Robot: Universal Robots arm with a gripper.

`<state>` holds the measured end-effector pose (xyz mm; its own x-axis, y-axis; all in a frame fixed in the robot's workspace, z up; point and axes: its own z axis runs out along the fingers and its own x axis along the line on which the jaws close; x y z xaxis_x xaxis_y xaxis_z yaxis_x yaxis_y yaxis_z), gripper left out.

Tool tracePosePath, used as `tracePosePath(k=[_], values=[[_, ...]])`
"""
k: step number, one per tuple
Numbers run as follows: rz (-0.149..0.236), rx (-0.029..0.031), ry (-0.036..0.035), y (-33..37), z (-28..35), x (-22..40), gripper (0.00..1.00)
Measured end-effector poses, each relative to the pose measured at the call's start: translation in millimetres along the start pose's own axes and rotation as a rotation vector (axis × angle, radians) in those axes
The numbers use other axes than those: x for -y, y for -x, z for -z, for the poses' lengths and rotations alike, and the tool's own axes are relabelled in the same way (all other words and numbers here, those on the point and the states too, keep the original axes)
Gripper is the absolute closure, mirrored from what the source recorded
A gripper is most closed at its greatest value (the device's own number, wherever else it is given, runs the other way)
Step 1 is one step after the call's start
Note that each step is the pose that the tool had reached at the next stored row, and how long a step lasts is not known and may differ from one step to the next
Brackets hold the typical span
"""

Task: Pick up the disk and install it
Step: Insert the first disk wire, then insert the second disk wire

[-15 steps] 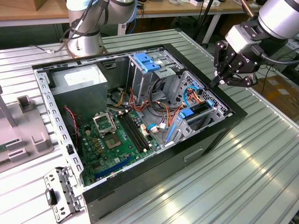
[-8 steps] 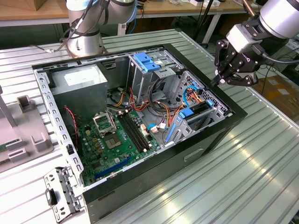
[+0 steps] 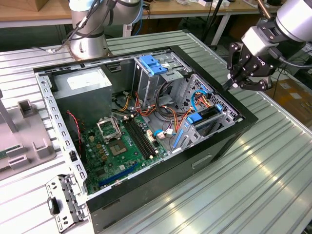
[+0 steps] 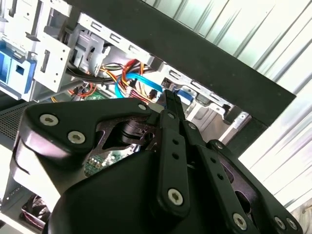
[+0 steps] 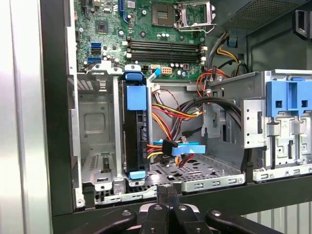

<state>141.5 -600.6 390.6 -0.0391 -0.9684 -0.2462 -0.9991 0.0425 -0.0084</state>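
The disk (image 5: 132,136) stands on edge in a slot of the drive cage (image 5: 97,122), its blue rail ends showing at both ends of the slot; it looks seated or close to it, though how deep it sits cannot be told. In the exterior view the disk (image 3: 204,116) is in the corner of the case nearest the exterior view's right, with the board (image 3: 117,146) out at about 8 o'clock from it. Just beside the disk, a blue cable (image 5: 187,147) and a bundle of orange, yellow and red wires (image 5: 168,114) crowd the open bay. That is the likeliest trouble: a wire caught against the disk's back edge could keep it from going fully home, or a plug could be strained if anything presses there. If the rails are not latched, the disk may also slide back out of the slot. The gripper (image 3: 228,86) hangs above and outside the case rim (image 3: 243,114), apart from the disk, which lies at roughly 7 o'clock from it in the exterior view. Its fingers are pressed together with nothing between them, as both wrist views show (image 5: 168,191) (image 4: 168,95). Being so near the rim, a low pass inward could knock the closed tips against the black wall or the cage edge.
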Motion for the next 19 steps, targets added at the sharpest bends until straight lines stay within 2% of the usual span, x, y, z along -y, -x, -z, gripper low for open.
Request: tracePosePath(k=[3,6,19], values=[[-0.001,0.0018,0.0032,-3.8,0.1,2.5,0.89],[-0.001,0.0025,0.0046,-4.0,0.0,4.4,0.89],[-0.001,0.0026,0.0047,-4.0,0.0,4.7,0.89]])
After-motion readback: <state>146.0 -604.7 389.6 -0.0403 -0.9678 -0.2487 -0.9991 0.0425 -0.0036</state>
